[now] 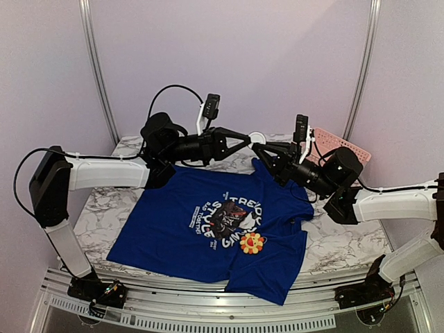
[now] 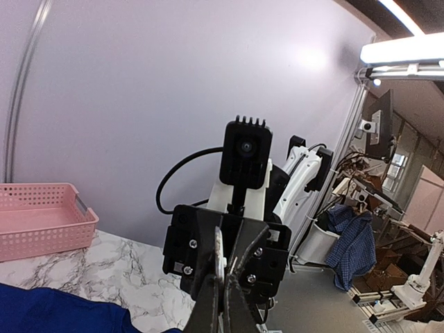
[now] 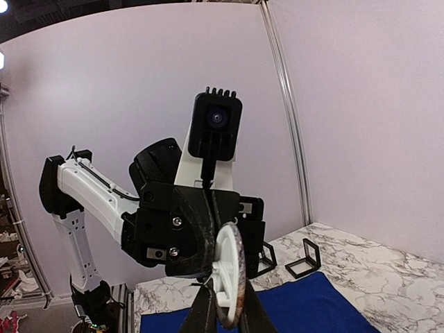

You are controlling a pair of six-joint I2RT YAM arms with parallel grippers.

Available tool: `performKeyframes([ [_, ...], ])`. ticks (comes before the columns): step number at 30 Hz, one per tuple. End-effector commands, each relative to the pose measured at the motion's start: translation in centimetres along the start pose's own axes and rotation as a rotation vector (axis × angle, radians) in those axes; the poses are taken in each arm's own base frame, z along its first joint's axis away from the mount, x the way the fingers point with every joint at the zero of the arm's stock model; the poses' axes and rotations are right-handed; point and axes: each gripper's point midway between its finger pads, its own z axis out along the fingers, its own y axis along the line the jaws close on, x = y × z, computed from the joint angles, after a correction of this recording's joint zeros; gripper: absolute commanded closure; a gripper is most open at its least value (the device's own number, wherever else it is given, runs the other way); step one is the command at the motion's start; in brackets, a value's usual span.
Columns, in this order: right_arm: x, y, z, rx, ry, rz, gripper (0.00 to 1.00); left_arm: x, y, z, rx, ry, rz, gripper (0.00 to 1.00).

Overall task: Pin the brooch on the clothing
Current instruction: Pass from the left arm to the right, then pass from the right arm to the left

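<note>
A white disc (image 3: 225,267) is gripped by left pincer (image 2: 223,305) and right pincer (image 3: 225,316) above the far edge of the blue shirt (image 1: 173,229), on which the brooch (image 1: 252,243) is laid.

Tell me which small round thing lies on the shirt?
The flower pin with yellow, orange and red petals. The white disc is aloft, between the left pincer and the right pincer.

Blue panda T-shirt (image 1: 166,232) spread flat, yellow-orange flower brooch (image 1: 252,243) lying at print's edge
</note>
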Motion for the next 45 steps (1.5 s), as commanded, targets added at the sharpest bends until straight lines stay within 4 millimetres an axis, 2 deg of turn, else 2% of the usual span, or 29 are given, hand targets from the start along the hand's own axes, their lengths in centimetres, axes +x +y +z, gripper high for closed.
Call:
performKeyframes([
  [1,0.1,0.5,-0.1,-0.017,0.009,-0.024,0.90,0.8,0.0,0.5,0.011,0.007,-0.010,1.00],
  [8,0.7,0.1,-0.3,0.011,0.055,-0.015,1.00,1.4,0.3,0.5,0.005,0.023,-0.015,0.99],
  [9,1.0,0.0,-0.3,0.018,0.079,-0.017,1.00,1.6,0.2,0.4,0.010,0.035,-0.013,0.90],
  [11,1.8,0.0,-0.8,0.026,0.141,-0.016,1.00,2.2,0.0,0.0,0.029,0.068,0.002,0.65],
  [13,2.8,0.0,-1.5,0.026,0.227,-0.007,1.00,2.6,0.0,-0.7,0.044,0.099,0.025,0.48],
  [15,4.0,-0.1,-2.7,0.056,0.331,0.010,1.00,3.1,0.1,-1.7,0.047,0.141,0.052,0.40],
  [17,5.1,-0.4,-3.9,0.102,0.440,0.016,1.00,3.6,0.9,-2.6,0.027,0.189,0.070,0.37],
  [20,6.2,-0.5,-4.7,0.129,0.568,0.031,1.00,5.6,2.4,-3.3,-0.037,0.290,0.078,0.36],
  [22,7.1,-0.7,-5.1,0.145,0.647,0.044,1.00,6.6,3.2,-3.5,-0.086,0.341,0.105,0.39],
  [25,8.2,-1.4,-5.2,0.178,0.746,0.029,1.00,7.9,3.9,-4.1,-0.129,0.415,0.166,0.40],
  [28,9.6,-1.5,-5.1,0.160,0.820,0.013,1.00,9.3,4.1,-4.8,-0.142,0.506,0.223,0.40],
  [30,10.1,-1.1,-4.7,0.117,0.834,0.005,1.00,10.9,3.8,-5.5,-0.125,0.597,0.244,0.41],
  [33,10.9,-0.3,-4.3,0.049,0.861,0.012,1.00,13.4,3.2,-6.5,-0.104,0.728,0.303,0.47],
  [38,12.0,0.7,-3.6,-0.044,0.881,-0.006,1.00,13.5,2.7,-6.5,-0.102,0.734,0.294,0.60],
  [45,12.4,1.2,-2.6,-0.093,0.865,-0.010,1.00,13.5,2.2,-5.0,-0.090,0.676,0.225,0.67],
])
